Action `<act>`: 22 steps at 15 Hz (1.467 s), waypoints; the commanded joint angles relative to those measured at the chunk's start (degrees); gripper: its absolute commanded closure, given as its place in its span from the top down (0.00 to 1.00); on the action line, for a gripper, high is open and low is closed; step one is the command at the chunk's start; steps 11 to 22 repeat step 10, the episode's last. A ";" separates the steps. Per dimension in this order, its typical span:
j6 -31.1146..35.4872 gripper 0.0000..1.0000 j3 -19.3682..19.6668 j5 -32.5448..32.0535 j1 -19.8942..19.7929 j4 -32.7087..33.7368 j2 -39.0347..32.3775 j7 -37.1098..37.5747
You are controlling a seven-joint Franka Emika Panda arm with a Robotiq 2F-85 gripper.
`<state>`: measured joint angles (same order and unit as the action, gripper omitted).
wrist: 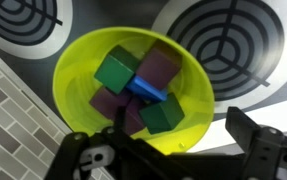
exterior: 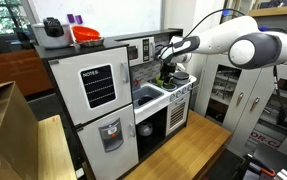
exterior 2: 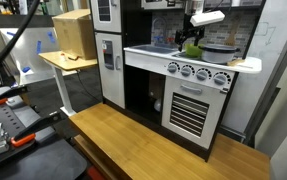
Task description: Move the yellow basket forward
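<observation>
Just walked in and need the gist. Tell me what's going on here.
The robot arm reaches over the toy stove, its gripper at the yellow basket of coloured blocks. The fingers look open, apparently straddling its rim. The basket sits between two burners.

The basket [wrist: 78, 70] sits on the tabletop [exterior 2: 143, 52] between two burners [wrist: 218, 45], close to the wall along one edge. Several blocks [wrist: 143, 85] lie piled inside it. The pincer [wrist: 178, 150] hangs just above, jaws spread across the basket's rim. A sink [exterior: 146, 95] lies toward the tabletop's other end.
</observation>
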<state>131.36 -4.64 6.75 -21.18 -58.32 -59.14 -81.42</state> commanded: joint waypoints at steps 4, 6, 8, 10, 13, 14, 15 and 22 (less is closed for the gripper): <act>1.23 1.00 1.46 -2.71 0.92 -1.69 1.21 0.17; 1.63 1.00 1.74 -2.80 0.86 -1.87 1.34 0.38; 1.41 1.00 2.01 -2.71 0.82 -1.60 1.21 0.50; 1.67 1.00 2.30 -2.58 0.85 -1.77 1.32 0.89; 1.67 1.00 2.30 -2.58 0.85 -1.77 1.32 0.89; 1.67 1.00 2.30 -2.58 0.85 -1.77 1.32 0.89; 1.67 1.00 2.30 -2.58 0.85 -1.77 1.32 0.89; 1.67 1.00 2.30 -2.58 0.85 -1.77 1.32 0.89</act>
